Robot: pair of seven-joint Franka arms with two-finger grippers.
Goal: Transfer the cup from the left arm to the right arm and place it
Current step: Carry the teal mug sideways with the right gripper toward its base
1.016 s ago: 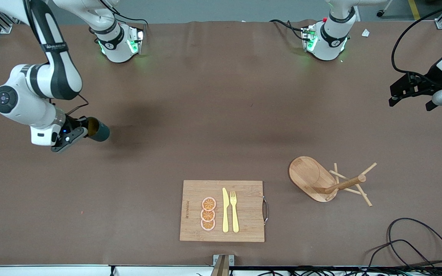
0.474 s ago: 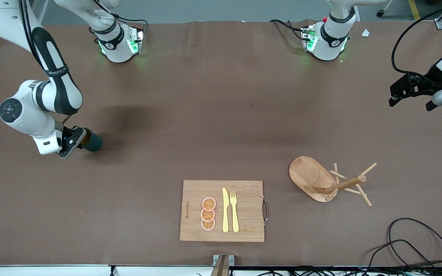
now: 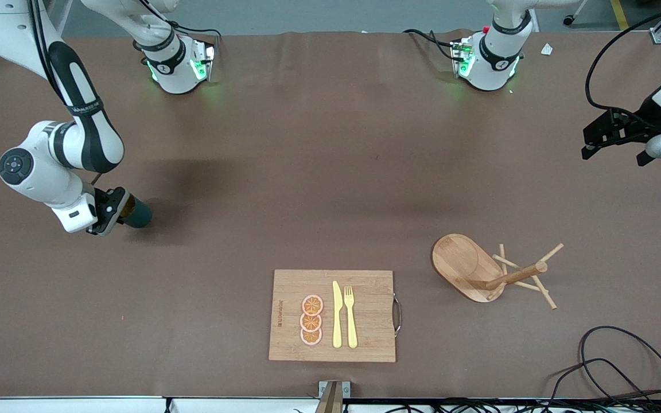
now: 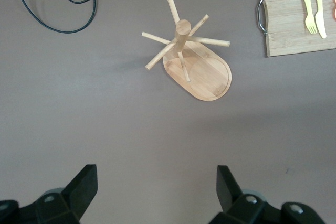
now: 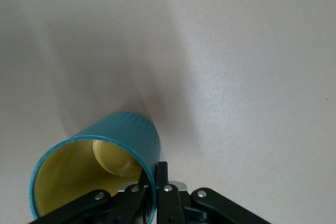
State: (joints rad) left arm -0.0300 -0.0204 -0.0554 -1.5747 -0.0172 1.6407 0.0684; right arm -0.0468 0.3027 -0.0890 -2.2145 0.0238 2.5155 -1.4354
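The right gripper (image 3: 117,209) sat at the middle left of the front view, low over the brown table (image 3: 319,172) toward the right arm's end. Its fingers were clamped on the rim of the cup (image 3: 137,213), one inside the mouth and one outside, as the right wrist view showed at its bottom edge. The cup (image 5: 100,169) was dark teal outside and mustard-yellow inside, and it was tipped over so its mouth faced back toward the gripper and its base pointed toward the middle of the table. I could not tell whether it touched the tabletop or hung just above it.

The left gripper (image 3: 600,135) hung at the upper right edge of the front view, over the left arm's end of the table, waiting with its fingers (image 4: 81,187) spread wide and nothing between them.

In the lower right of the front view the wooden peg rack (image 3: 482,269) stood on its oval base; the left wrist view showed it in its upper middle. At the lower centre of the front view lay a wooden cutting board (image 3: 365,338) carrying three orange slices (image 3: 311,320), a yellow knife (image 3: 337,314) and a yellow fork (image 3: 350,315). A black cable (image 3: 623,361) looped in the lower right corner.
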